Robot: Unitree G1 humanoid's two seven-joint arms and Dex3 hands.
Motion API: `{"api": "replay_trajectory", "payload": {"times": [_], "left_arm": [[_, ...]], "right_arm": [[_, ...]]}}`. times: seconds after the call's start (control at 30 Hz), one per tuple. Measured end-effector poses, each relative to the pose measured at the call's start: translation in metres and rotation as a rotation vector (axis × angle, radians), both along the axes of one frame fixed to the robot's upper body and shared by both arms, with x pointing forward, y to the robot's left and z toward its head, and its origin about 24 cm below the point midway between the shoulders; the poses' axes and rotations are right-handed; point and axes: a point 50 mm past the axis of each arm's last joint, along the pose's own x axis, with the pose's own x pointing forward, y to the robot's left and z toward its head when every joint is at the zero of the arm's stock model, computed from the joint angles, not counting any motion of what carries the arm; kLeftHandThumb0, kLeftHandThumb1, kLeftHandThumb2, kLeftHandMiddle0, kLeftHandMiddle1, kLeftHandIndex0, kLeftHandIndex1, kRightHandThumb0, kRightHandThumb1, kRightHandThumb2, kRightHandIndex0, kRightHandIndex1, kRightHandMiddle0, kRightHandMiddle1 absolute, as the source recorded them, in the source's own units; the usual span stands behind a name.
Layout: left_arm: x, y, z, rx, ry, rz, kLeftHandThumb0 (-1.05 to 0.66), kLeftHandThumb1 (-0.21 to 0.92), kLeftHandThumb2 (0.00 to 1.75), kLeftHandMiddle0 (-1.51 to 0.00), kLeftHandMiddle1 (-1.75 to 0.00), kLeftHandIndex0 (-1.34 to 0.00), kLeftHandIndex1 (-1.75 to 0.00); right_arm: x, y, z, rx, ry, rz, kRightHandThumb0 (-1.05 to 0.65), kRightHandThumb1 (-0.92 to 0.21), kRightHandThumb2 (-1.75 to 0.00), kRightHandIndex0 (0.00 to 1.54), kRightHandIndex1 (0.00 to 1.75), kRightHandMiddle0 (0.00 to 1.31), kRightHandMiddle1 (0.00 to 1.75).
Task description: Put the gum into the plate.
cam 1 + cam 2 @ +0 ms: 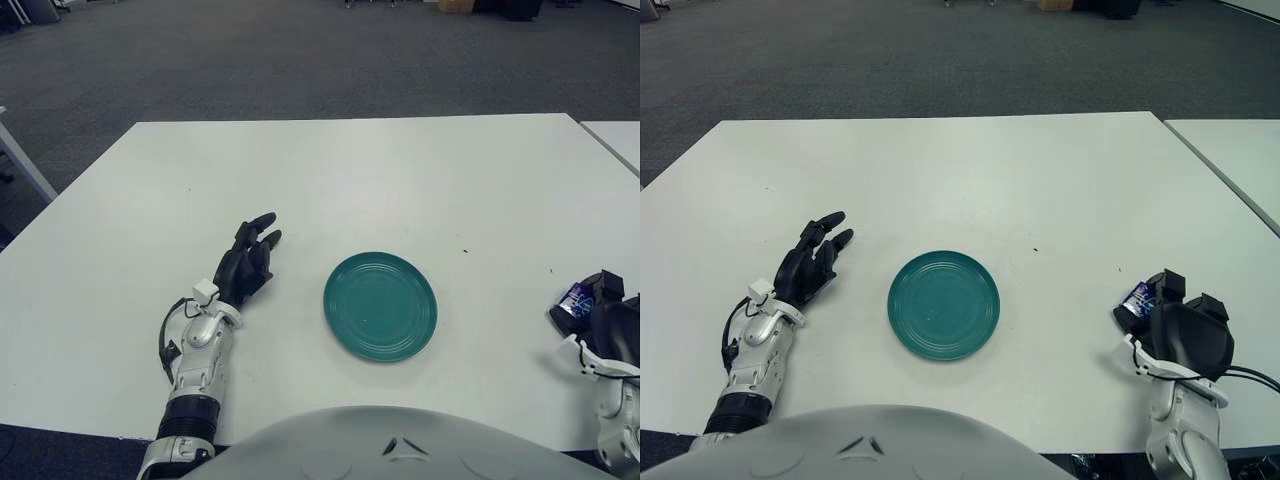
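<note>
Right now I see the gum (1137,296), a small blue-purple packet, sitting at the fingertips of my right hand (1175,330), at about four o'clock on the white table (970,170) near its right edge. The dark fingers (1166,284) curl around the packet from the near side and appear to be closed on it, though most of the packet is hidden behind the hand and only its far left corner shows; I cannot tell whether it is lifted or resting on the surface.

The teal plate (944,304) lies flat near the table's centre front, at roughly nine o'clock from the gum and well apart from it. Bare tabletop lies between the two, with only a couple of tiny dark specks (464,251) on the surface beyond the plate's right side.

My left hand (247,262) shows at about nine o'clock from the plate, near it but not touching, fingers relaxed and extended toward one o'clock, holding nothing.

A second white table (1230,160) stands just beside the first at three o'clock, with a narrow gap between them. Beyond the far edge at twelve o'clock stretches grey carpet (300,60). A white table leg (22,160) shows at the left edge, at about ten o'clock.
</note>
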Motion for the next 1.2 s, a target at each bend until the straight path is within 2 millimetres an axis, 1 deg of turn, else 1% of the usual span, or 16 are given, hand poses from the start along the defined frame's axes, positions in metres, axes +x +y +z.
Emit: {"api": "replay_trajectory", "payload": {"times": [0.27,0.37,0.53,0.63,0.77,0.9,1.0,1.07,1.2], "left_arm": [[0.001,0.001,-0.001,0.001,0.003,0.004,-0.88,0.92,0.72,-0.17,-0.51,0.00,-0.78],[0.001,0.002,-0.001,0.000,0.002,0.007,-0.88,0.92,0.72,-0.17,-0.51,0.00,-0.77],[0.000,0.003,-0.002,-0.003,0.001,0.014,-0.89,0.92,0.73,-0.18,-0.50,0.00,-0.77],[0.000,0.003,-0.003,-0.002,0.000,0.014,-0.89,0.92,0.73,-0.18,-0.50,0.00,-0.77],[0.000,0.003,-0.003,-0.002,0.003,0.014,-0.88,0.92,0.73,-0.18,-0.49,0.00,-0.77],[0.000,0.002,-0.003,-0.003,0.006,0.010,-0.88,0.92,0.73,-0.18,-0.49,0.00,-0.77],[0.000,0.001,-0.002,-0.003,0.008,0.002,-0.88,0.92,0.73,-0.19,-0.49,0.00,-0.76],[0.001,0.000,-0.001,-0.002,0.011,-0.001,-0.88,0.92,0.73,-0.19,-0.49,0.00,-0.77],[0.001,0.000,-0.001,-0.003,0.017,0.000,-0.88,0.92,0.71,-0.19,-0.48,0.00,-0.78]], "right_arm": [[0.015,0.011,0.021,0.039,0.030,0.036,-0.01,-0.53,-0.94,0.55,1.40,0.39,1.73],[0.020,0.020,0.036,0.037,0.023,0.064,-0.01,-0.53,-0.95,0.55,1.41,0.39,1.73],[0.030,0.037,0.068,-0.016,-0.052,0.143,-0.01,-0.52,-0.96,0.57,1.42,0.37,1.73],[0.035,0.045,0.079,-0.040,-0.084,0.177,-0.01,-0.50,-0.99,0.58,1.43,0.38,1.73],[0.042,0.060,0.085,-0.042,-0.105,0.214,-0.01,-0.50,-1.02,0.55,1.48,0.37,1.74],[0.052,0.080,0.088,-0.014,-0.124,0.268,-0.01,-0.50,-1.02,0.53,1.50,0.37,1.74],[0.058,0.093,0.092,-0.010,-0.139,0.315,-0.01,-0.49,-1.06,0.50,1.57,0.37,1.73],[0.062,0.100,0.097,-0.020,-0.156,0.344,-0.01,-0.46,-1.11,0.49,1.67,0.40,1.66],[0.068,0.114,0.106,-0.046,-0.196,0.391,-0.01,-0.43,-1.14,0.51,1.73,0.44,1.59]]}}
